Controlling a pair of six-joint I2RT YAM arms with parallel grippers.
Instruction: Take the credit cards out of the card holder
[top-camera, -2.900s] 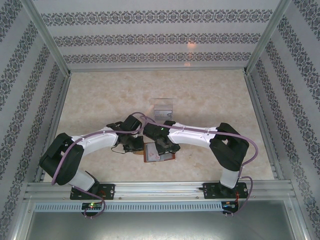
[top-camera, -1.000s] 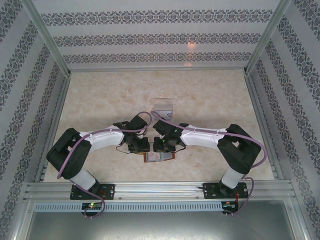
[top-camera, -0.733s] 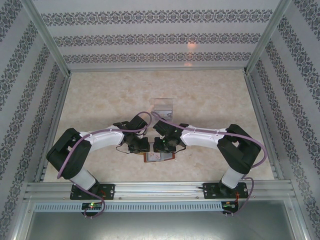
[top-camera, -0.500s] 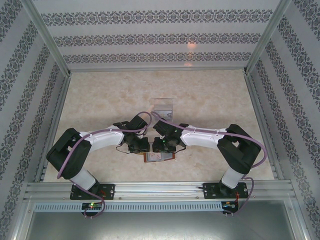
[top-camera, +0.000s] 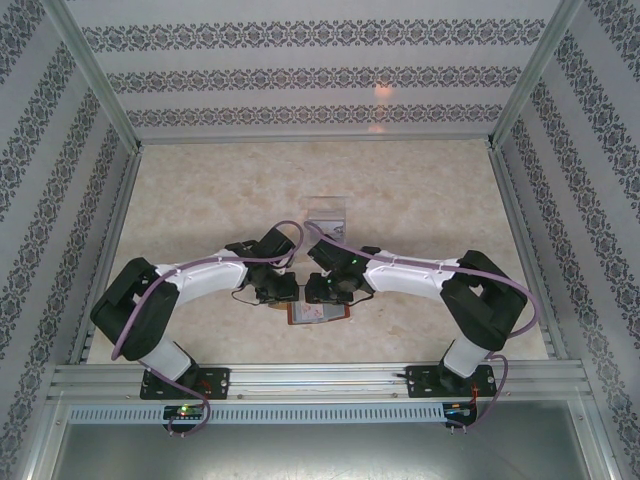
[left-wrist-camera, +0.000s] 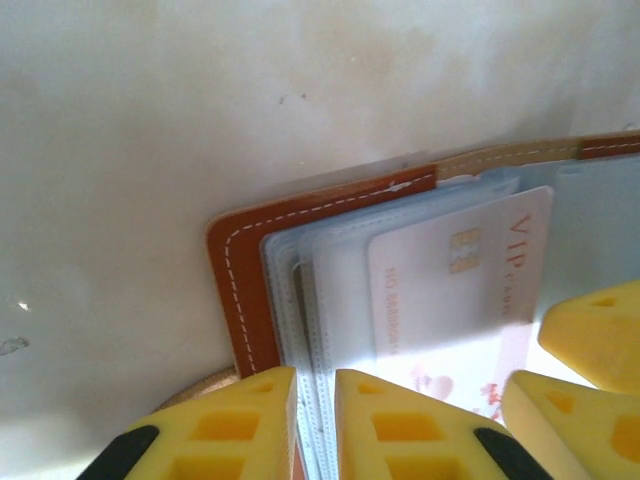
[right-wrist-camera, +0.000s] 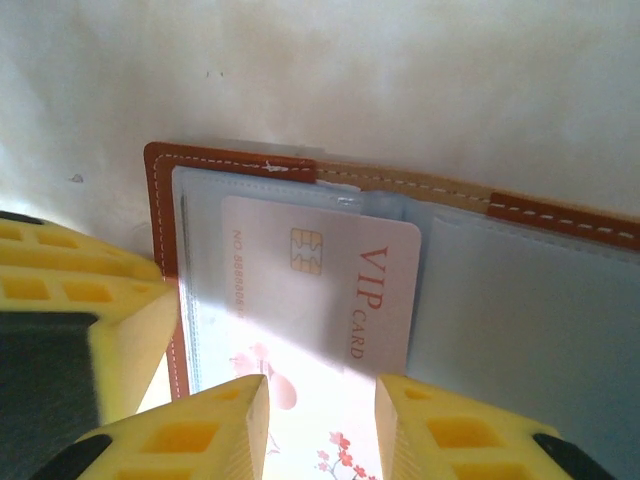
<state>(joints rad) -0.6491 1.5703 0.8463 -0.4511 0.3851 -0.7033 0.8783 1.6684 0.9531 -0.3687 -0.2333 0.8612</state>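
Left tool (left-wrist-camera: 315, 385): yellow fingers drawn almost together, gripping nothing, with the edges of the card holder's pocket leaves showing in the narrow gap between them.
Card holder (left-wrist-camera: 232, 270): reddish-brown leather with white stitching. It lies open and flat on the surface, directly under and ahead of both tools. Its left edge runs down to the tip of the left tool's left finger.
Pocket leaves (left-wrist-camera: 330, 290): clear grey-blue plastic, stacked inside the cover. Their left edges run down towards the gap between the left tool's fingers.
Credit card (left-wrist-camera: 450, 280): white, with a gold chip and red "VIP CARD" lettering, lying on the pocket leaves just right of the left tool. In the right wrist view its pink-flowered end lies between and below the right tool's fingers. The chip end looks dimmed, as if under a clear leaf, though this cannot be told for sure.
Right tool (right-wrist-camera: 322, 395): fingers spread apart above the card's flowered end, gripping nothing. One finger of the left tool (right-wrist-camera: 80, 300) sits close on its left.
Surface (top-camera: 200, 200): pale, marbled, carrying the holder.
Clear box (top-camera: 326, 213): transparent, on the surface beyond both tools, apart from the holder.
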